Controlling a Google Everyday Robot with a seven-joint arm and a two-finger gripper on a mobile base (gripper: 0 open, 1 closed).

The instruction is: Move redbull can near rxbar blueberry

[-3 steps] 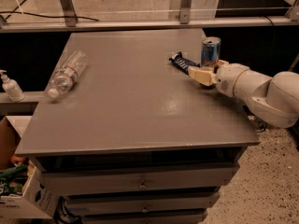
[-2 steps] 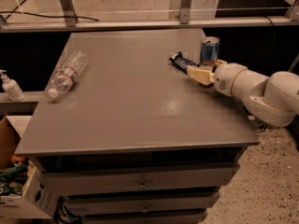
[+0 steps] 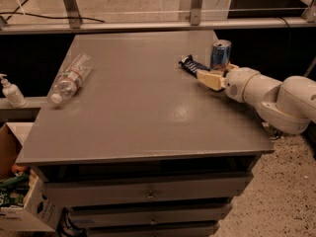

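Observation:
The redbull can [image 3: 220, 52] stands upright near the table's far right edge, blue and silver with a silver top. The rxbar blueberry [image 3: 189, 63] lies flat in its dark blue wrapper just left of the can, a short gap between them. My gripper [image 3: 217, 76] reaches in from the right on a thick white arm [image 3: 276, 97]. It sits low over the table, right in front of the can's base and just right of the bar's near end. The can's bottom is hidden behind it.
A clear plastic bottle [image 3: 70, 78] lies on its side near the left edge of the grey table [image 3: 138, 112]. A soap dispenser [image 3: 11, 92] stands on a ledge to the left. A cardboard box [image 3: 19, 201] sits on the floor at lower left. Drawers run below the tabletop.

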